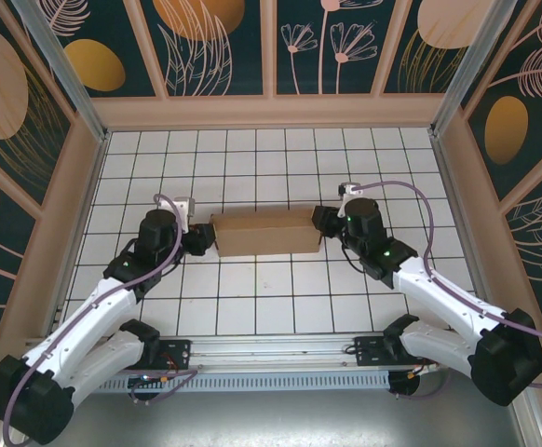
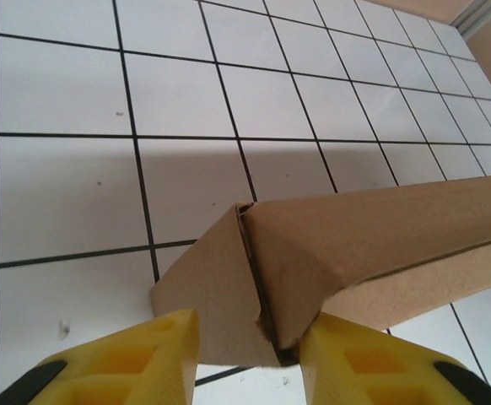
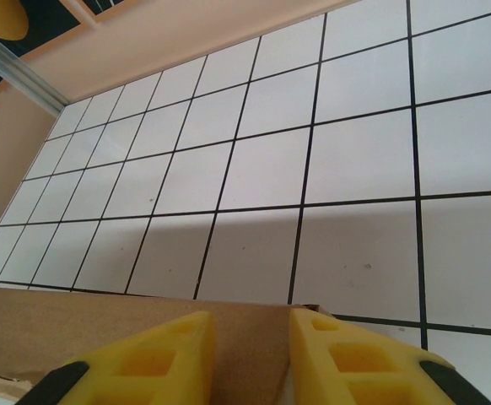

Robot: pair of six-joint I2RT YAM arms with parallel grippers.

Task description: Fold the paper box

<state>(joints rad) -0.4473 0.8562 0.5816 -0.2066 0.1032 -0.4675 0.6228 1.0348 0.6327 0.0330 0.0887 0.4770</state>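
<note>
The paper box [image 1: 266, 233] sits folded up into a long, shallow brown block, up in the air over the middle of the white tiled table [image 1: 252, 307], its long side running left to right. Both arms are stretched in towards it, one at each end.

Left claw [image 1: 206, 240] is right at the box's left end. From the wrist you see the yellow fingers [image 2: 144, 363] standing apart with the end corner of the cardboard poking between them, and a dark seam where the end panel meets the long side. Whether they're pinching that corner or just straddling it, I can't tell.

Over on the other side, the right claw [image 1: 322, 226] is up against the right end. Its yellow fingers [image 3: 355, 354] stand close together, only a narrow gap, and the box's top edge and corner lie right at their tips. The gap is too tight and too dark to read, so I can't tell whether it's gripping cardboard.
</note>
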